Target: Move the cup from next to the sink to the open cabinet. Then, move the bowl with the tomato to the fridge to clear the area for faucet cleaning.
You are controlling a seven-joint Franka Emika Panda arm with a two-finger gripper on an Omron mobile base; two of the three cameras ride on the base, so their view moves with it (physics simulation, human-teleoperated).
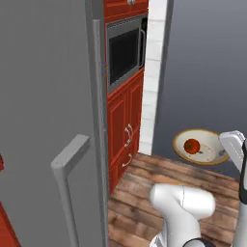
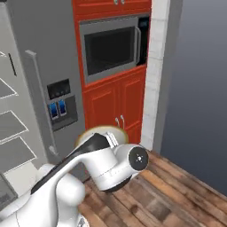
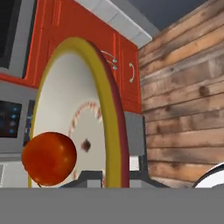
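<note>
Bowl (image 1: 201, 146): carried rim-first, tomato (image 1: 192, 145) inside.
Jaws: clamped on bowl's rim (narrow).
Fridge (image 1: 43, 125): left of bowl, door near.

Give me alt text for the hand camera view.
The gripper is shut on the rim of the cream bowl, which carries a red tomato. Red cabinets and wooden floor lie behind.

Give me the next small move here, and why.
Probably carry the bowl left toward the fridge shelves. The gripper is shut on the bowl's rim, the tomato sits inside, and the bowl hangs over the wood floor, not yet at the shelves.
</note>
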